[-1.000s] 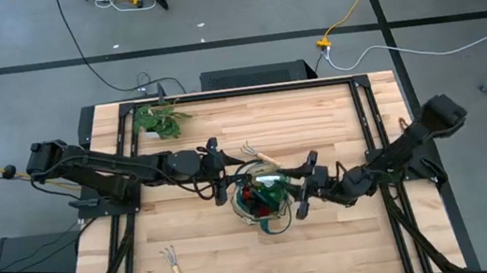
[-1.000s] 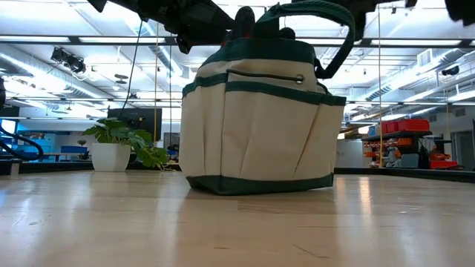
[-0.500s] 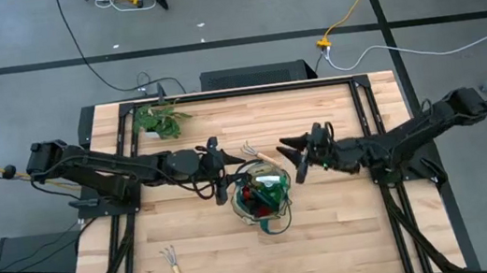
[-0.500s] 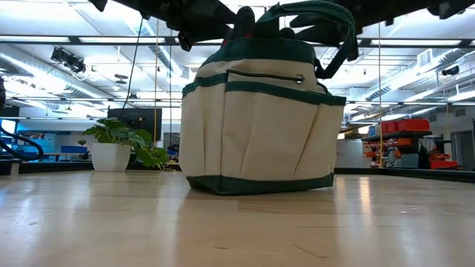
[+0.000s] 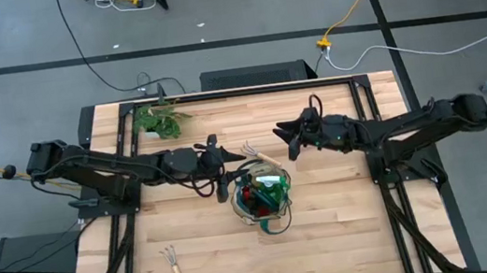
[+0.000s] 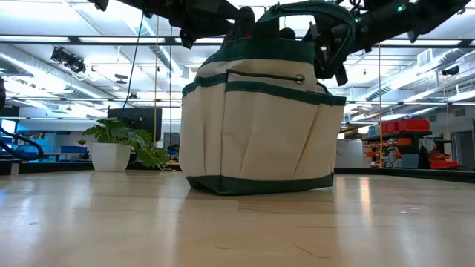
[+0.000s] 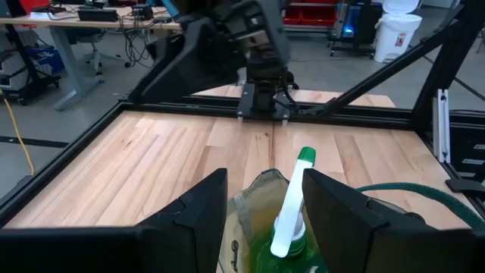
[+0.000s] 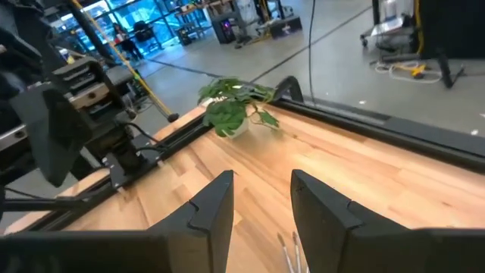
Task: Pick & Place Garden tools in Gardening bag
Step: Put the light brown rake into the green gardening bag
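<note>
The gardening bag (image 5: 263, 197) stands near the middle of the table (image 5: 332, 238), with pruning shears, something red and a green round piece with a white handle (image 7: 288, 212) already seen in its mouth. The left gripper (image 5: 222, 169) is held at the bag's rim, its fingers spread and grasping nothing, the white handle showing between them in the left wrist view. The right gripper (image 5: 287, 137) is raised over the far half of the table, empty, its fingers parted. One rake (image 5: 258, 154) lies just beside the bag, on its far side, and appears to be the nearer target; another rake (image 5: 175, 268) lies well apart, near the table's front edge. For a clean pick, the right gripper is best lowered squarely over the wooden handle rather than the prongs, with the fingers set across it. The bag's loop handle (image 6: 315, 30) could be snagged on the way in, so the drop is better made from above. A potted plant (image 5: 158, 119) at the far left corner is clear of the work.
</note>
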You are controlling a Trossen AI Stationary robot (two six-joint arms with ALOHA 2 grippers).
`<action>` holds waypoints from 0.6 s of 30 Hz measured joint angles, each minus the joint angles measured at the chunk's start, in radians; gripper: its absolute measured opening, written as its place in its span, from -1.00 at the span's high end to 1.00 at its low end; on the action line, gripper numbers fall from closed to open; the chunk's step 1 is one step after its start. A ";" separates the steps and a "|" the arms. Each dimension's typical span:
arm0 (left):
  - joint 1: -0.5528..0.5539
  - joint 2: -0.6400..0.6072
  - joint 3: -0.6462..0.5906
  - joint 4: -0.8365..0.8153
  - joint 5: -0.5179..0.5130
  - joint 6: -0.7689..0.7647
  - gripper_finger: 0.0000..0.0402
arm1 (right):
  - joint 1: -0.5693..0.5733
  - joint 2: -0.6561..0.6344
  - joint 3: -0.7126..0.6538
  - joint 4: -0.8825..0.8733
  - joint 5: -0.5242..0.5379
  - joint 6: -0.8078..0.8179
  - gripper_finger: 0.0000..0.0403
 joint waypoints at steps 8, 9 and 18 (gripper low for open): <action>0.000 0.000 0.000 -0.047 -0.070 -0.003 0.11 | -0.072 0.013 0.002 -0.010 -0.108 0.013 0.33; 0.000 0.000 0.000 -0.064 -0.103 -0.003 0.11 | -0.077 0.014 0.002 -0.019 -0.119 0.013 0.33; 0.049 0.000 0.000 -0.246 -0.242 -0.013 0.11 | -0.098 0.015 0.018 -0.188 -0.183 0.010 0.33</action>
